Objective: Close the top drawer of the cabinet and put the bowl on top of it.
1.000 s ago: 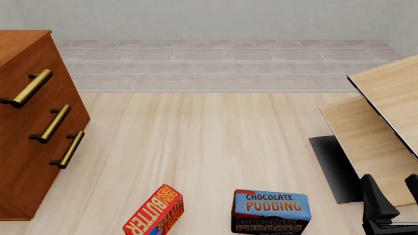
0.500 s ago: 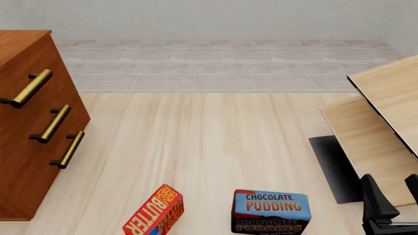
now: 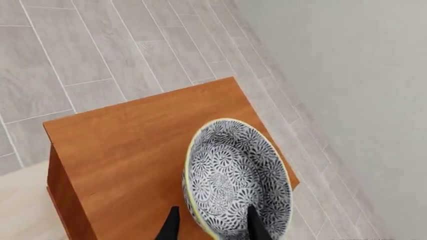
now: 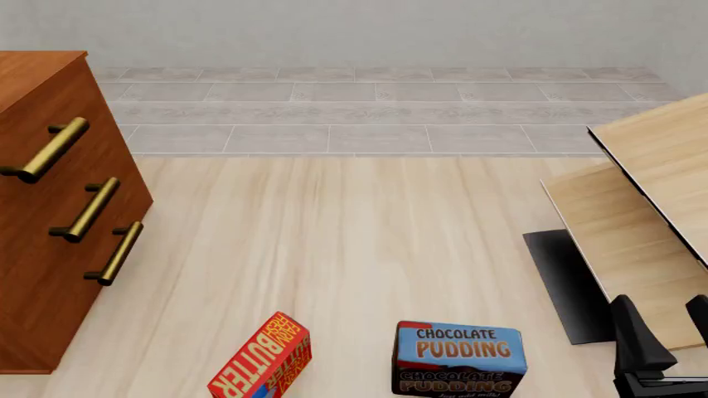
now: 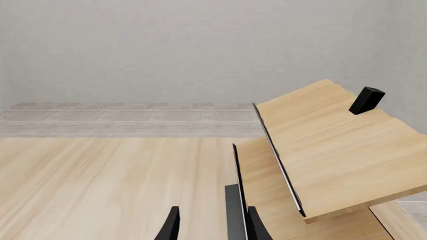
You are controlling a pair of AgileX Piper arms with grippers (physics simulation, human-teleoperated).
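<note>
Front view unchanged over the last second. My left gripper (image 3: 212, 227) clamps the bowl's (image 3: 237, 177) rim above the cabinet (image 3: 133, 145) top; release comes next. Top drawer (image 4: 50, 149), at nine o'clock, looks flush. Right gripper (image 5: 212, 225) idles, apparently open.

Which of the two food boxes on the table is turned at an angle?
The red and orange butter box lies turned at an angle, its BUTTER lettering running slantwise. The blue chocolate pudding box right of it sits level, its words reading straight across.
</note>
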